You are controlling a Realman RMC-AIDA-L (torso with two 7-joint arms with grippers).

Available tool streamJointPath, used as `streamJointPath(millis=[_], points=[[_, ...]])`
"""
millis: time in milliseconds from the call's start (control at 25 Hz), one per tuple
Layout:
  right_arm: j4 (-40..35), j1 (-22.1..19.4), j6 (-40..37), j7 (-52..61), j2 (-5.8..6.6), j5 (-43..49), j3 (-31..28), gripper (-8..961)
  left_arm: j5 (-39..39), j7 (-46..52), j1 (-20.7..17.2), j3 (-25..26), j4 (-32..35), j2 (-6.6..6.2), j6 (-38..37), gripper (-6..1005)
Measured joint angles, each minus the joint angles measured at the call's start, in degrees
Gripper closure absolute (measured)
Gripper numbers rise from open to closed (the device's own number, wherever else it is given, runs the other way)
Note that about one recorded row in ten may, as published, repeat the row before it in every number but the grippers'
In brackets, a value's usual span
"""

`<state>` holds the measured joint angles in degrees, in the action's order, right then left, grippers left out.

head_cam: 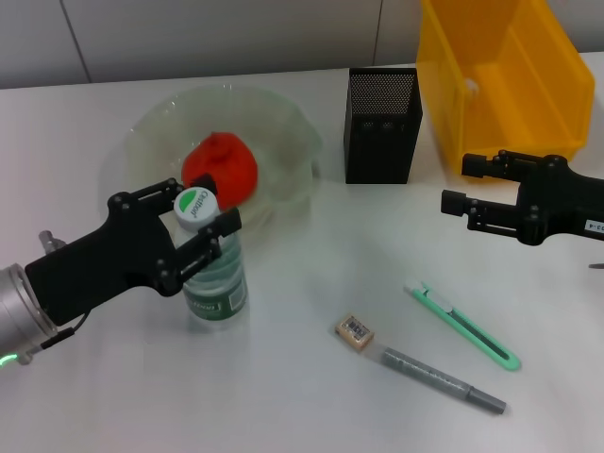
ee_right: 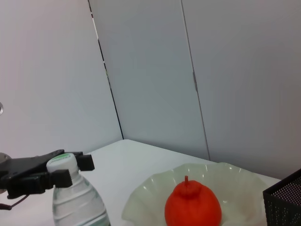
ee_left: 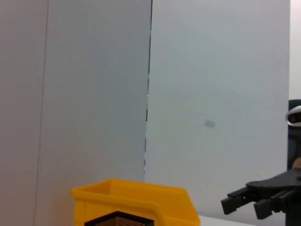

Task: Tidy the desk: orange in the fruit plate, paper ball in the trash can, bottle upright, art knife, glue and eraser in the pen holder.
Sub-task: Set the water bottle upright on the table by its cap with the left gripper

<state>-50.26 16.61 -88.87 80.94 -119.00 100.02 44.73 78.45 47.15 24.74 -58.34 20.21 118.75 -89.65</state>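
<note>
Orange (head_cam: 223, 167) in plate (head_cam: 283, 123), bottle (head_cam: 213, 274) upright w/ left claw (head_cam: 192, 229) closed round its neck. Eraser (head_cam: 355, 331), knife (head_cam: 464, 327), glue (head_cam: 444, 380) left on counter (head_cam: 311, 396); right claw (head_cam: 456, 185) apart, idle by yellow bin (head_cam: 500, 75)

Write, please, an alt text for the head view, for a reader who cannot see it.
The left gripper brackets the neck of an upright water bottle on a white table, in front of a glass plate holding an orange. The right gripper hovers open near the yellow bin and black mesh pen holder. An eraser, grey glue pen and green art knife lie in front.
</note>
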Motion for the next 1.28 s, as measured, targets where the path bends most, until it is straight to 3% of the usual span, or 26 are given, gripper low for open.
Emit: streamJointPath(millis=[280, 520, 720, 1120, 1200, 1240, 1280], points=[[0.39, 0.05, 0.09, 0.0, 0.0, -0.01, 0.0, 273, 0.03, 1.39, 0.56, -0.93, 0.03, -0.12, 0.43, 538], [0.49, 0.15, 0.24, 0.0, 0.0, -0.23, 0.0, 273, 0.09, 4.03, 0.85, -2.42, 0.52, -0.28, 1.45, 372], [0.56, 0.17, 0.28, 0.0, 0.0, -0.31, 0.0, 273, 0.13, 5.42, 0.74, -2.6, 1.12, -0.42, 1.38, 327], [0.6, 0.17, -0.21, 0.01, 0.0, -0.11, 0.0, 273, 0.13, 10.78, -3.46, -1.7, 8.95, -0.71, 1.17, 212], [0.52, 0.13, -0.24, 0.19, 0.0, -0.15, 0.01, 273, 0.15, 13.96, -6.22, -1.36, 12.57, -2.02, 0.73, 197], [0.52, 0.13, -0.24, 0.19, 0.0, -0.15, 0.01, 273, 0.15, 13.96, -6.22, -1.36, 12.57, -2.02, 0.73, 198], [0.44, 0.05, -0.23, 0.33, 0.0, -0.19, 0.0, 273, 0.15, 15.13, -6.99, -1.34, 12.88, -3.29, -0.31, 198]])
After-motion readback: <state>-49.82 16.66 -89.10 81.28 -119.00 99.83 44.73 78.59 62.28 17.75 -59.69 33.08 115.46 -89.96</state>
